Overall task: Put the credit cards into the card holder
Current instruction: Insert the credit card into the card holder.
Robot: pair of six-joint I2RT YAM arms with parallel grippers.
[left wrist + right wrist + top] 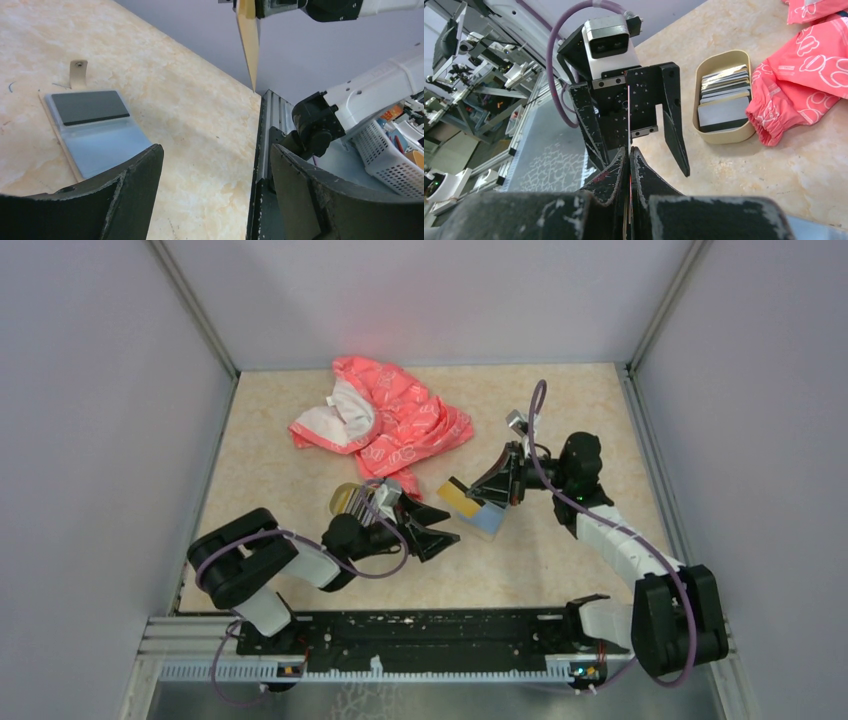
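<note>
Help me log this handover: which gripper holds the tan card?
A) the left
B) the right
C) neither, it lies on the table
B: the right gripper is shut on the tan card, which hangs edge-on above the table, while the left gripper stands open with nothing in it.

Bright even diffuse light, soft faint shadows, sharp focus, wide-angle wrist distortion

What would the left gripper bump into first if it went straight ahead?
Probably the golden card pinched in the right gripper, straight ahead of the left gripper; depth is hard to judge.
</note>
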